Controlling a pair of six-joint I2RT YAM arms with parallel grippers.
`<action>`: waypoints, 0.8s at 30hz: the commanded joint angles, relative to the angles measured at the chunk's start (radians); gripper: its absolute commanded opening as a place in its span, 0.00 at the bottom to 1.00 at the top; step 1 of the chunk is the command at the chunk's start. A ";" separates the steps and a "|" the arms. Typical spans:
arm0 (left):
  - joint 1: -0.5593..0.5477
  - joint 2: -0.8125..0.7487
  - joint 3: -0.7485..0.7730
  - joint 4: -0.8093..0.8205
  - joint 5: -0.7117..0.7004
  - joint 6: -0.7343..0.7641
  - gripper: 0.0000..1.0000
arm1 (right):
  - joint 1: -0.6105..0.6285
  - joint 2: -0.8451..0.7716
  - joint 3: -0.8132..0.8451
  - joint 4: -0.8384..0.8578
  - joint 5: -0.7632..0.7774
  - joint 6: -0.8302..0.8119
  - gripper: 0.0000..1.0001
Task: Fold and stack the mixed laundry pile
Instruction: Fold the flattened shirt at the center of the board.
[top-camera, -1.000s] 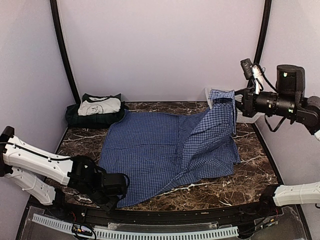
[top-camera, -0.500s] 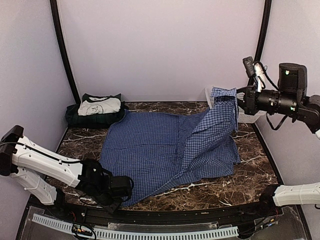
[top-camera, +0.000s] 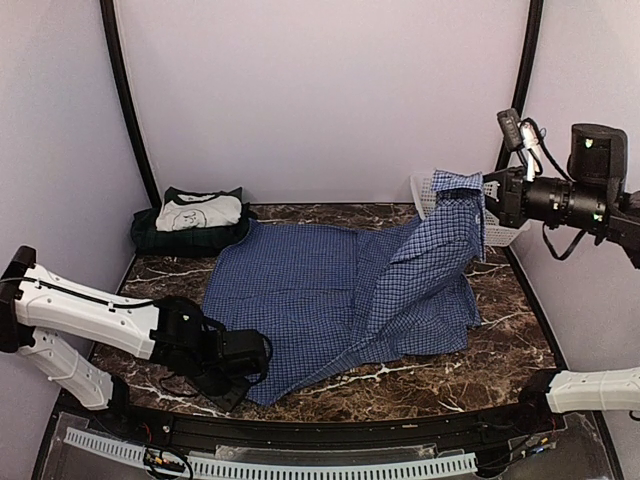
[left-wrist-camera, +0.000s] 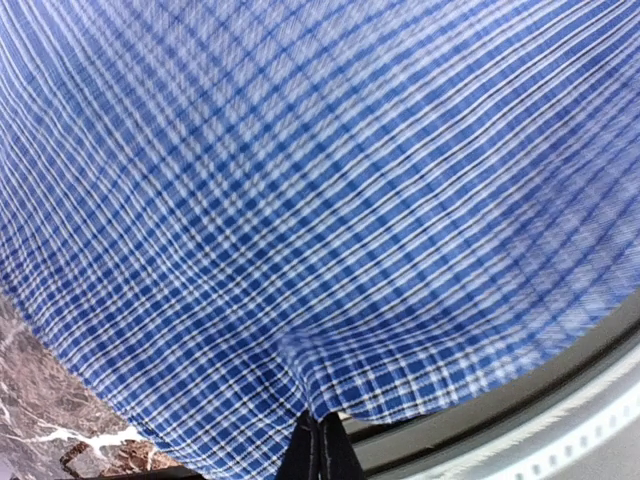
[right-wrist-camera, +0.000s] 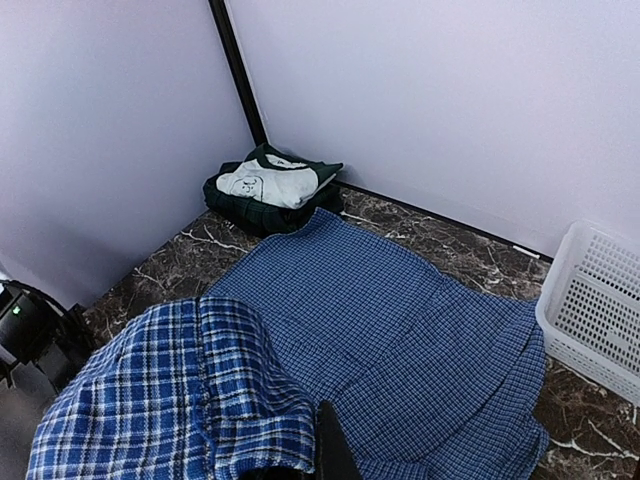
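On marble table (top-camera: 500, 350), centre: blue-and-white check shirt (top-camera: 320, 290) spread flat, right side lifted. Left gripper (left-wrist-camera: 321, 445) pinched shut on near hem, front-left corner. Right gripper (top-camera: 490, 198) clamped on raised part of shirt, high beside white basket (top-camera: 500, 236). Back-left corner: white garment (top-camera: 200, 211) lying on dark green plaid one (top-camera: 185, 238), apart from shirt. Judgement: fold goes best with both grips travelling together, cloth taut, near hem lifted off the table. No brand or legible writing; faint line drawing on white garment, unreadable.
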 joint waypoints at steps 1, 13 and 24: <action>0.041 -0.053 0.112 -0.140 -0.041 0.036 0.00 | -0.006 -0.027 0.045 0.002 0.021 0.020 0.00; 0.313 -0.101 0.238 -0.179 -0.102 0.217 0.00 | -0.006 -0.006 0.059 -0.023 0.122 0.029 0.00; 0.576 0.060 0.385 -0.070 -0.127 0.481 0.00 | -0.013 0.103 0.135 -0.004 0.285 -0.041 0.00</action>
